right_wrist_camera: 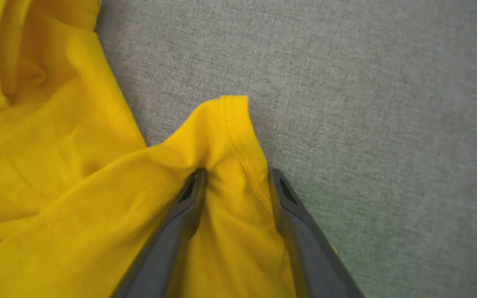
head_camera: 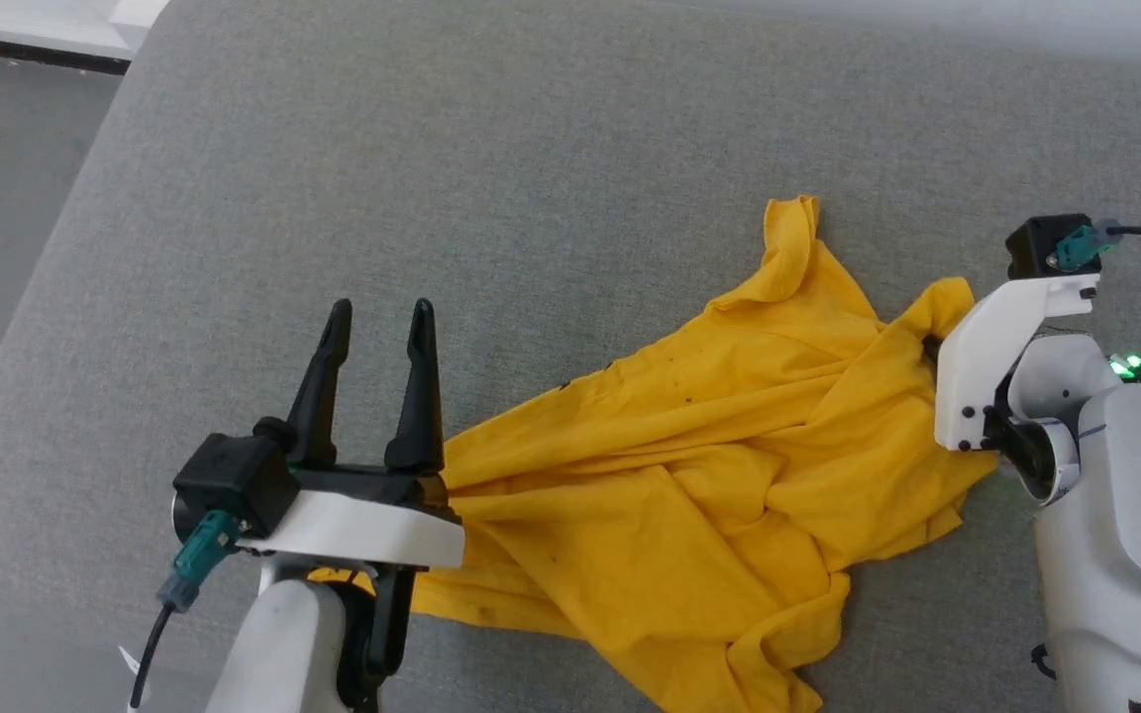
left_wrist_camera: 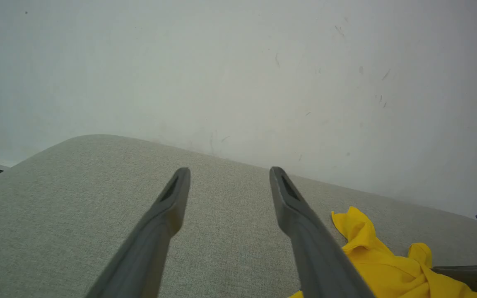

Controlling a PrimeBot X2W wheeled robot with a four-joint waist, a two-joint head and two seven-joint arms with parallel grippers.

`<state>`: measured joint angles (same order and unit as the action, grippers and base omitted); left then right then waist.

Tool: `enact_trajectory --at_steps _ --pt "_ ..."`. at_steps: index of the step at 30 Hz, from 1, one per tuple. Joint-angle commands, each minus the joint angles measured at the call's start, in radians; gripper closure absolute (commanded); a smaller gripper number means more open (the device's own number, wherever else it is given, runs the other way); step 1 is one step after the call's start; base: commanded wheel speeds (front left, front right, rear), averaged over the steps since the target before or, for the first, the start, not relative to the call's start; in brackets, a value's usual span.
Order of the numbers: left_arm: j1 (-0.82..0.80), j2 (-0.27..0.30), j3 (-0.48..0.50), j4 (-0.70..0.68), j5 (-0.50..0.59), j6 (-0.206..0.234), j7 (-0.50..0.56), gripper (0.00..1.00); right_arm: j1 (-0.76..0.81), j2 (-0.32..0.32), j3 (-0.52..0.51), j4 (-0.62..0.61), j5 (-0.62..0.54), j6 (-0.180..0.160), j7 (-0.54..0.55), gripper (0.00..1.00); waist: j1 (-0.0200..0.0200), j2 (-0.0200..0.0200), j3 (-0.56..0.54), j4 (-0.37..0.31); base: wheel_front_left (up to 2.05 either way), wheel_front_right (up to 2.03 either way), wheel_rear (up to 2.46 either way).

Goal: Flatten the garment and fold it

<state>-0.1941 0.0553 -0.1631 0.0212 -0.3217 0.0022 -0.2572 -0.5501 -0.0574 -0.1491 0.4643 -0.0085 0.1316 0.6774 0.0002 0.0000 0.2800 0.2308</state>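
The shirt (head_camera: 689, 465) lay crumpled on the grey cushion (head_camera: 531, 149), unflattened and bunched in loose ridges. In the head view its long axis ran on a slant, from low beside my left wrist up toward my right. At that right end, a hemmed fold (right_wrist_camera: 234, 111) stood between the fingers of the right gripper (right_wrist_camera: 237, 171), which were partly apart with cloth touching both. I could not tell whether they had the fold pinched. The left gripper (head_camera: 381, 309) was wide and held nothing. Its fingers pointed away over bare cushion, and the shirt's near end lay just beside and partly under its wrist, to its right. I judged the right arm better placed to grasp. The left would need to turn toward the cloth before the shirt could be stretched along that axis.
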Motion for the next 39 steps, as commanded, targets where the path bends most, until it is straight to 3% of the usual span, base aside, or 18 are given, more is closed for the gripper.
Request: enact_trajectory --at_steps 1,3,7,12,17,22,23,24,25,32,36,39 --pt "-0.010 -0.005 0.001 0.003 -0.005 0.006 -0.004 0.00 0.022 0.007 0.005 0.015 0.010 -0.001 0.004 1.00 -0.0002 0.0000 -0.005 -0.004 0.00 0.00 0.00" --pt "-0.004 -0.005 0.001 0.011 -0.006 0.005 -0.004 0.00 0.030 0.007 0.005 -0.031 0.039 -0.001 -0.057 1.00 -0.0002 0.0000 -0.018 -0.014 0.00 0.00 0.00" --pt "0.010 -0.005 0.012 0.026 0.004 0.005 -0.004 0.00 0.078 0.007 -0.018 -0.169 0.122 -0.001 -0.280 1.00 -0.0002 0.0000 -0.058 -0.047 0.00 0.00 0.00" --pt "0.033 -0.005 0.030 0.037 0.017 -0.004 -0.004 0.00 0.220 0.007 -0.148 -0.313 0.192 -0.001 -0.466 1.00 -0.0002 0.0000 -0.107 -0.096 0.00 0.00 0.00" --pt "0.042 -0.005 0.033 0.050 0.026 -0.017 -0.004 0.00 0.362 0.007 -0.312 -0.344 0.256 -0.001 -0.512 1.00 -0.0002 0.0000 -0.132 -0.141 0.00 0.00 0.00" --pt "0.041 -0.005 0.019 0.067 0.030 -0.029 -0.005 0.00 0.458 0.007 -0.380 -0.230 0.270 -0.001 -0.407 1.00 -0.0002 0.0000 -0.141 -0.174 0.00 0.00 0.00" --pt "0.040 -0.005 0.015 0.071 0.030 -0.031 -0.005 0.00 0.470 0.007 -0.380 -0.206 0.268 -0.001 -0.381 0.80 -0.0002 0.0000 -0.142 -0.179 0.00 0.00 0.00" --pt "0.040 -0.005 0.011 0.077 0.031 -0.033 -0.005 0.00 0.481 0.007 -0.376 -0.187 0.265 -0.001 -0.355 0.09 -0.0002 0.0000 -0.144 -0.184 0.00 0.00 0.00" --pt "0.039 -0.005 0.008 0.082 0.032 -0.035 -0.005 0.00 0.486 0.007 -0.372 -0.177 0.268 -0.001 -0.341 0.00 -0.0002 0.0000 -0.144 -0.187 0.00 0.00 0.00" --pt "0.018 -0.005 -0.042 0.123 0.032 -0.059 -0.005 0.00 0.498 0.007 -0.315 -0.269 0.241 -0.001 -0.531 0.00 -0.0002 0.0000 -0.157 -0.207 0.00 0.00 0.00" --pt "-0.048 -0.005 -0.139 0.211 0.040 -0.082 0.000 0.00 0.522 0.007 -0.245 -0.345 0.213 -0.001 -0.624 0.00 -0.0002 0.0000 -0.159 -0.226 0.00 0.00 0.00" --pt "-0.146 -0.005 -0.230 0.305 0.043 -0.094 0.060 0.00 0.533 0.007 -0.201 -0.376 0.225 -0.001 -0.651 0.00 -0.0002 0.0000 -0.146 -0.245 0.00 0.00 0.00"
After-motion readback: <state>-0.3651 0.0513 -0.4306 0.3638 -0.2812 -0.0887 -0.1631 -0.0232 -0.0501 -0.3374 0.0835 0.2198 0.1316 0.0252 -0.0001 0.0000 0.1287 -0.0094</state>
